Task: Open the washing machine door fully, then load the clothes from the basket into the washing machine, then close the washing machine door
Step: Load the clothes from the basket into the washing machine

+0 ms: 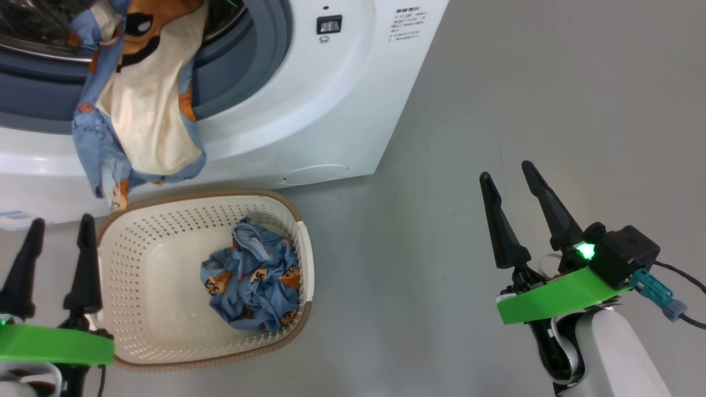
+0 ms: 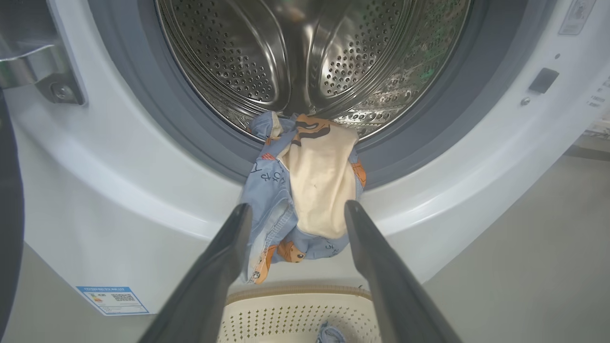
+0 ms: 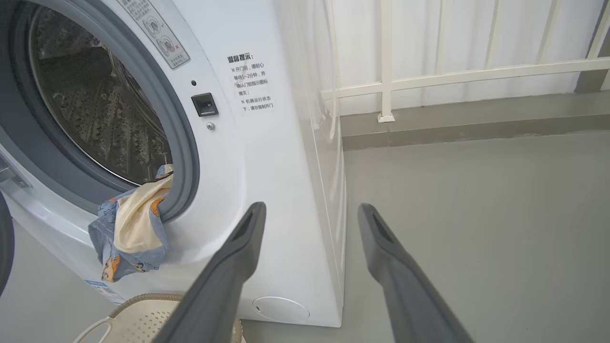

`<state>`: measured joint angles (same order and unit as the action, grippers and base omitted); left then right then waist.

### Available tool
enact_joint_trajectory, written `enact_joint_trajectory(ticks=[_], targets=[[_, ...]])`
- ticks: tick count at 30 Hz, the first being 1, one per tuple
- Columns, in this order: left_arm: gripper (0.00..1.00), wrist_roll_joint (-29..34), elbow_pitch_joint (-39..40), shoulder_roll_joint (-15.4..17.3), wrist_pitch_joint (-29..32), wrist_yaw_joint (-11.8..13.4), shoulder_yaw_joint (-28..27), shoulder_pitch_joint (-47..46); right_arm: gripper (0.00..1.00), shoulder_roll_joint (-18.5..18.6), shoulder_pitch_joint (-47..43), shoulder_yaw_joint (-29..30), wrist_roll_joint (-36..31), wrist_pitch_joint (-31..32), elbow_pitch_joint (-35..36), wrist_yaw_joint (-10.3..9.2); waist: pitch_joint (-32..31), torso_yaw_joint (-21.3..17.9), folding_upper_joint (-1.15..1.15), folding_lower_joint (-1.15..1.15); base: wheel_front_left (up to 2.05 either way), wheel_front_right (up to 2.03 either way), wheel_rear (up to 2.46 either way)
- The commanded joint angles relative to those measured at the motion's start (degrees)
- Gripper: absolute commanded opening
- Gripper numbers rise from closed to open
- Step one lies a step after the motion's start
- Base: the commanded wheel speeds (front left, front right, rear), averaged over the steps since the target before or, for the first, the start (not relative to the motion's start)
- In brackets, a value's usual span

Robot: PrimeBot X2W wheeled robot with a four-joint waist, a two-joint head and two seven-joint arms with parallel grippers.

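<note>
Clothes in the basket are judged limp and light, best pinched at a fold by the spread left tool.

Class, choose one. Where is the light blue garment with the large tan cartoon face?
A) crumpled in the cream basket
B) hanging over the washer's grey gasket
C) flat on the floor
B: the light blue fabric garment drapes over the grey rubber gasket of the white washing machine.
</note>
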<state>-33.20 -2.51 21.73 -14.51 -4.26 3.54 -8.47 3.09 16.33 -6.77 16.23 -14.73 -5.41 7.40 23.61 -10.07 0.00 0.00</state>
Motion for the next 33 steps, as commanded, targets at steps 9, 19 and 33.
enact_joint_trajectory(ticks=[9,19,33], targets=[[1.0,0.01,-8.94,2.64,3.77,-1.86,2.98,-8.69,1.0,-0.21,-0.18,-1.84,0.92,-0.27,1.77,0.09,1.81,-1.26,0.0,0.0,0.0,0.0,0.0],[1.0,-1.78,-25.76,4.25,5.12,-3.17,10.07,-22.23,1.0,-0.22,0.5,-2.58,1.97,-0.27,2.5,0.09,4.99,-3.56,0.0,0.0,0.0,0.0,0.0],[1.0,-9.76,-41.95,6.4,4.12,-3.22,17.63,-36.51,1.0,-0.22,1.14,-3.71,2.8,-0.27,3.45,0.09,8.71,-5.69,0.0,0.0,0.0,0.0,0.0]])
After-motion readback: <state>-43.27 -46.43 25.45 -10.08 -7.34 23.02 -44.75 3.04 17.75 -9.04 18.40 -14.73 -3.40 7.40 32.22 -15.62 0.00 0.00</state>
